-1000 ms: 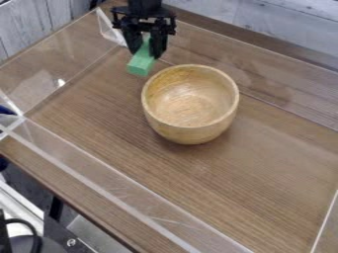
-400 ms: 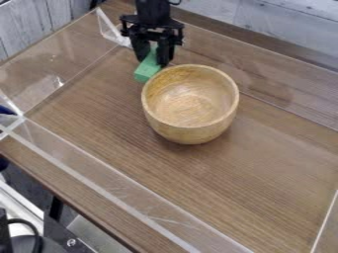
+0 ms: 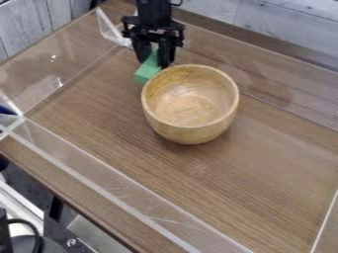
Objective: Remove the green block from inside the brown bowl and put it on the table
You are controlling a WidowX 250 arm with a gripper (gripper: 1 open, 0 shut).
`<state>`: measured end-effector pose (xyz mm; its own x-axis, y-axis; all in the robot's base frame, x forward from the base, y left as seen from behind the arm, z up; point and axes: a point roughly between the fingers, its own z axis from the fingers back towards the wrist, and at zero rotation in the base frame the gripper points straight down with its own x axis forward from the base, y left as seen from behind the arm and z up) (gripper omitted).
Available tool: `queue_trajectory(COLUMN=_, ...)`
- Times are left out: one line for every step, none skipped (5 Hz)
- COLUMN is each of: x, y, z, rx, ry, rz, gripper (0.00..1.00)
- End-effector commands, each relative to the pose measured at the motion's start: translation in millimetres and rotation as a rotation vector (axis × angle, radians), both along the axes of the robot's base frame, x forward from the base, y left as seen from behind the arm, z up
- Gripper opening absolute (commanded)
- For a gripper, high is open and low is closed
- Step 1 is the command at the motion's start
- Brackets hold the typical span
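Note:
The green block (image 3: 144,70) hangs tilted between the black fingers of my gripper (image 3: 153,57), which is shut on it. It sits outside the brown bowl (image 3: 192,103), just behind the bowl's far-left rim and low over the table (image 3: 93,119). Whether the block's lower end touches the tabletop I cannot tell. The bowl is a round, light tan wooden one with visible grain and nothing inside it. The arm comes down from the top edge of the view.
Low clear acrylic walls (image 3: 53,84) run around the dark wood-grain tabletop. The left wall stands close to the gripper. Grey boards lie beyond the far wall.
The gripper has moved slightly right and down with the green block, closer to the bowl's far rim. It has held still over the last half second.

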<state>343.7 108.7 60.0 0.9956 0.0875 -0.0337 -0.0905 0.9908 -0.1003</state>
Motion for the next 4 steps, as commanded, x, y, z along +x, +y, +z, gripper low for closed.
queue_trajectory(x=6.9, y=6, z=21.8, rx=0.031, ry=-0.069, rz=0.002, gripper=0.00)
queue_trajectory(x=6.2, y=13, z=17.3, rx=0.038, ry=-0.063, rz=0.014, gripper=0.00)
queue_trajectory(x=5.1, y=19, z=13.8, rx=0.043, ry=-0.059, rz=0.023, gripper=0.00)
queue_trajectory(x=4.1, y=24, z=11.2, rx=0.047, ry=-0.056, rz=0.032, gripper=0.00)
